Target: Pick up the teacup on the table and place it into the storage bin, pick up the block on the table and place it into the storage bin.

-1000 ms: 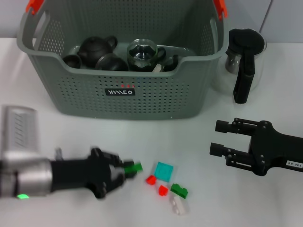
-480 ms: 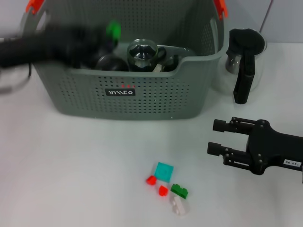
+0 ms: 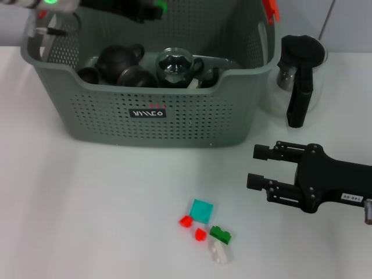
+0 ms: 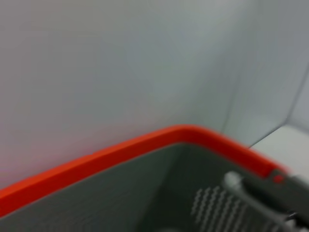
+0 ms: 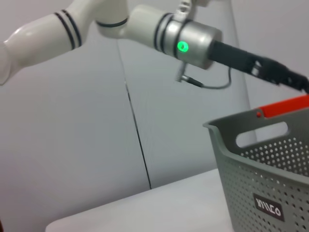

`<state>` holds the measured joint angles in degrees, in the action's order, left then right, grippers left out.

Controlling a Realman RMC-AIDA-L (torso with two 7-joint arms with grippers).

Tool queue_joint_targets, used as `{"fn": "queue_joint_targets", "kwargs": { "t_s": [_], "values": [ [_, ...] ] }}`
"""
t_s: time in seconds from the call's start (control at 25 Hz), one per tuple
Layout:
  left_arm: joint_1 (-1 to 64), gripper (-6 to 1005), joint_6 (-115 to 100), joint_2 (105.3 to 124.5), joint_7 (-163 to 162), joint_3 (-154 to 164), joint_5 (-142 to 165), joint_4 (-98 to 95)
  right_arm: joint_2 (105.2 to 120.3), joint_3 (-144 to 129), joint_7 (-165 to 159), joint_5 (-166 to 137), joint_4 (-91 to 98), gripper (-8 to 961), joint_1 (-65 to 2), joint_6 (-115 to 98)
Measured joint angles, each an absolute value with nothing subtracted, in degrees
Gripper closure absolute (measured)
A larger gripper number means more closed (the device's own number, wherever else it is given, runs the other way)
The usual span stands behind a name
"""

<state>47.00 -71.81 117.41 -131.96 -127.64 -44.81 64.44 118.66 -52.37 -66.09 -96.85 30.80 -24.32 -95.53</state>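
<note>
Head view: the left pincer (image 3: 156, 7), pinching a green block (image 3: 158, 6), is held above the storage bin (image 3: 145, 125), judged for dropping; the right pincer (image 3: 258, 167) is spread, with loose blocks (image 3: 204, 224) below-left on the table (image 3: 87, 209).
Left wrist view: the bin's orange clip (image 4: 120, 152) and grey side are shown, with the wall behind.
Right wrist view: the left arm (image 5: 193, 41) is seen over the bin.

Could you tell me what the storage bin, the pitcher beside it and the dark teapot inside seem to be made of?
The storage bin looks like matte grey-green moulded plastic, given its punched hole grid and rounded rim. The pitcher seems to be clear glass, see-through at its body, with a black, probably plastic, handle. The dark teapot appears to be glazed ceramic or clay, judging by its soft sheen.
</note>
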Motion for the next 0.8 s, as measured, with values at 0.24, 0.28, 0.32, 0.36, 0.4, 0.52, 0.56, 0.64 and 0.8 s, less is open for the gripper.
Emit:
{"fn": "queue_joint_targets", "kwargs": {
  "t_s": [0.24, 0.28, 0.32, 0.36, 0.4, 0.52, 0.56, 0.64, 0.8],
  "values": [
    [48.7, 668, -68.8, 120.55, -133.4, -126.2, -37.0, 64.6, 118.77, -52.5, -66.9, -99.0, 31.1, 307, -25.0, -95.5],
    [48.8, 663, -68.9, 120.68, -133.5, -125.7, -36.9, 64.8, 118.77, -52.5, -67.1, -99.1, 31.1, 306, -25.0, -95.4],
    [48.9, 658, -69.1, 120.69, -133.6, -125.3, -36.9, 65.0, 118.77, -52.5, -67.2, -99.1, 31.1, 305, -25.1, -95.4],
    [48.9, 653, -69.4, 120.74, -133.7, -124.9, -36.9, 65.4, 118.77, -52.5, -67.3, -99.1, 31.1, 303, -25.1, -95.5],
    [48.8, 648, -69.7, 120.81, -133.7, -124.8, -37.0, 65.9, 118.76, -52.5, -67.3, -99.1, 31.1, 302, -25.2, -95.6],
    [45.9, 632, -71.0, 122.01, -132.6, -126.2, -40.1, 71.5, 118.76, -52.6, -67.4, -100.6, 31.5, 303, -25.4, -96.6],
    [43.0, 586, -71.7, 123.04, -130.8, -127.5, -44.1, 75.8, 118.8, -52.6, -67.5, -101.8, 31.9, 303, -25.5, -97.1],
    [36.9, 494, -72.6, 124.12, -127.4, -129.3, -52.6, 82.5, 119.12, -52.6, -67.5, -105.2, 33.9, 304, -26.1, -98.4],
    [26.0, 246, -77.3, 123.73, -120.6, -133.3, -72.2, 86.1, 119.8, -52.6, -69.5, -111.3, 38.8, 309, -28.3, -99.0]
  ]
}}
